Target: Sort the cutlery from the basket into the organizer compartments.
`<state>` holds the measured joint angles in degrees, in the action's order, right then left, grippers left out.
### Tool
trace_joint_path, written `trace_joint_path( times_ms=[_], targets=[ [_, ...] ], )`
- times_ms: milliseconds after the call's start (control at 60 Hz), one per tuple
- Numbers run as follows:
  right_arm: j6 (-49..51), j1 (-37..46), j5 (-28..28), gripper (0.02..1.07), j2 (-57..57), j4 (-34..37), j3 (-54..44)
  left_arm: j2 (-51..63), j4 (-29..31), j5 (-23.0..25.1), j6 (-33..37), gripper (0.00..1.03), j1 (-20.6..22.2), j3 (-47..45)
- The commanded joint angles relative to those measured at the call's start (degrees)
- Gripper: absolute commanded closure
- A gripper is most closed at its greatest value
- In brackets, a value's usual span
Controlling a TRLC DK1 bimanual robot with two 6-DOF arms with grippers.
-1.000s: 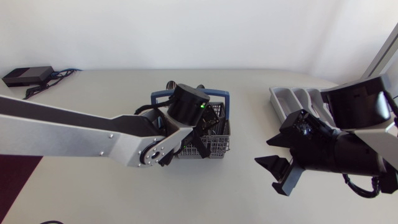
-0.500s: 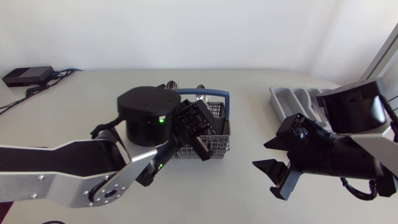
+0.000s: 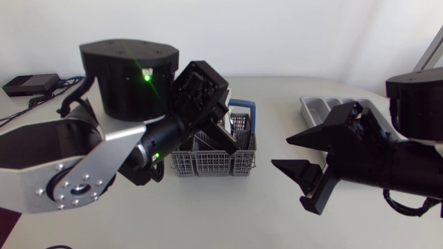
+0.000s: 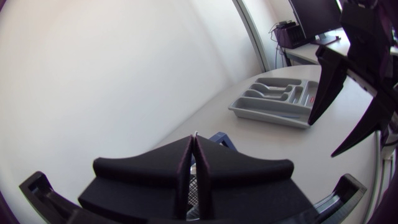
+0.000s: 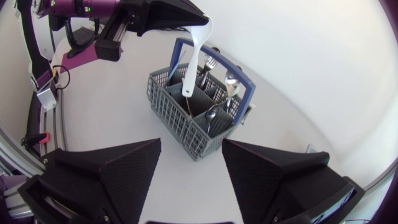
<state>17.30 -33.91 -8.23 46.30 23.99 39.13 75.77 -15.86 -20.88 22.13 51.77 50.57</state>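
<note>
A grey wire basket (image 5: 186, 121) with a blue handle (image 5: 214, 59) holds several metal forks and spoons (image 5: 231, 79). My left gripper (image 5: 198, 22) hangs above it, shut on the upper end of a long white utensil (image 5: 195, 56). The utensil's lower end dangles just over the basket's compartments. From the head camera the left gripper (image 3: 234, 144) covers part of the basket (image 3: 211, 162). In the left wrist view its fingers (image 4: 194, 149) meet with a thin white edge between them. My right gripper (image 3: 280, 152) stands open to the right of the basket, with nothing between its fingers (image 5: 106, 177).
The grey organizer (image 3: 322, 107) with its long compartments lies at the table's back right, partly behind my right arm (image 3: 387, 159); it also shows beyond the basket in the left wrist view as the organizer (image 4: 273, 102). A black box with cables (image 3: 28, 84) sits at the far left.
My left arm has risen out of the basket towards the camera, lifting the white utensil with it. My right gripper has come up a little and stays open.
</note>
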Motion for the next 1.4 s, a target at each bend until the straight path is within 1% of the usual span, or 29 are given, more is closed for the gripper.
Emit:
trace_joint_path(
  times_ms=[0, 67, 117, 250, 367, 500, 650, 750, 883, 1033, 1100, 1250, 1350, 1383],
  targets=[
    [-2.62, -0.63, -0.82, 0.35, -0.07, -1.75, 1.38, -0.88, 2.85, 2.08, -6.40, 1.00, 0.00, 4.54],
    [-3.41, -0.72, -1.18, 0.35, 0.81, -2.98, 1.91, 0.08, 6.19, 4.62, -9.47, 1.00, -0.53, 7.09],
    [-4.12, -0.89, -1.26, 0.35, 2.04, -3.77, 2.61, 0.87, 7.77, 5.68, -11.06, 1.00, -0.79, 8.41],
    [-5.96, -0.89, -1.53, 0.36, 5.64, -5.71, 4.55, 2.72, 10.41, 7.52, -13.08, 1.00, -0.70, 11.13],
    [-7.28, -0.81, -2.85, 0.36, 8.72, -6.41, 7.01, 4.56, 12.96, 9.81, -15.71, 1.00, -0.88, 13.33],
    [-8.07, 0.25, -2.58, 0.36, 11.97, -6.85, 9.82, 5.44, 15.07, 11.92, -17.74, 1.00, -1.32, 14.82],
    [-8.16, 1.92, -2.41, 0.37, 15.48, -8.26, 11.40, 5.53, 16.12, 12.89, -18.70, 1.00, -1.67, 15.26],
    [-8.33, 2.27, -2.32, 0.45, 17.68, -8.96, 12.19, 5.80, 16.21, 13.24, -18.97, 1.00, -1.67, 15.35],
    [-8.95, 2.27, -2.05, 0.46, 19.79, -9.75, 13.34, 5.88, 16.38, 13.94, -19.67, 1.00, -1.76, 15.62],
    [-9.13, 2.27, -1.00, 0.57, 21.28, -10.28, 14.30, 6.06, 16.47, 14.03, -19.76, 1.00, -1.76, 15.35],
    [-9.13, 2.27, -1.00, 0.58, 21.46, -10.28, 14.48, 6.15, 16.38, 14.03, -19.85, 1.00, -1.76, 15.18],
    [-9.13, 1.92, -0.91, 0.80, 21.64, -10.28, 14.39, 6.41, 16.38, 14.12, -20.11, 1.00, -2.29, 14.82],
    [-8.86, 1.83, -0.91, 0.93, 21.46, -10.10, 14.21, 6.41, 16.38, 14.12, -20.11, 1.00, -2.37, 14.65],
    [-8.77, 1.74, -1.09, 0.96, 21.46, -10.01, 14.13, 6.50, 16.38, 14.12, -20.11, 1.00, -2.37, 14.56]
  ],
)
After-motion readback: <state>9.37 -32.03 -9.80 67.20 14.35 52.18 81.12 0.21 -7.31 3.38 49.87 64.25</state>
